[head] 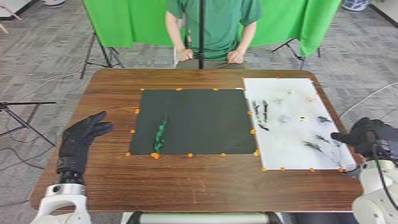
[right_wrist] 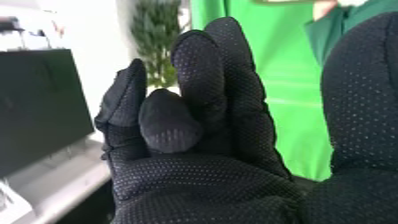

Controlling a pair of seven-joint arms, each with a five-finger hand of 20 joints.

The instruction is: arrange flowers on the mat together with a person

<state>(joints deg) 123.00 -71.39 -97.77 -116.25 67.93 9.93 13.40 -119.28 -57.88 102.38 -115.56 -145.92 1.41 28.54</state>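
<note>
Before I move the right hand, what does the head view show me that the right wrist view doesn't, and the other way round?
Head view: the brown table, the dark mat with a green sprig on its left part, the white sheet to its right with several small sprigs, and the left hand left of the mat.
Right wrist view: leafy greenery and a dark panel in the background.
Both: the right hand and green cloth.

A robotics lab is suggested by the white robot arms (head: pixel 62 201) at the table (head: pixel 191 185), the green cloth (head: pixel 129 22) hung behind, black stands (head: pixel 28 103) and cables trailed across grey flooring (head: pixel 44 57).
</note>
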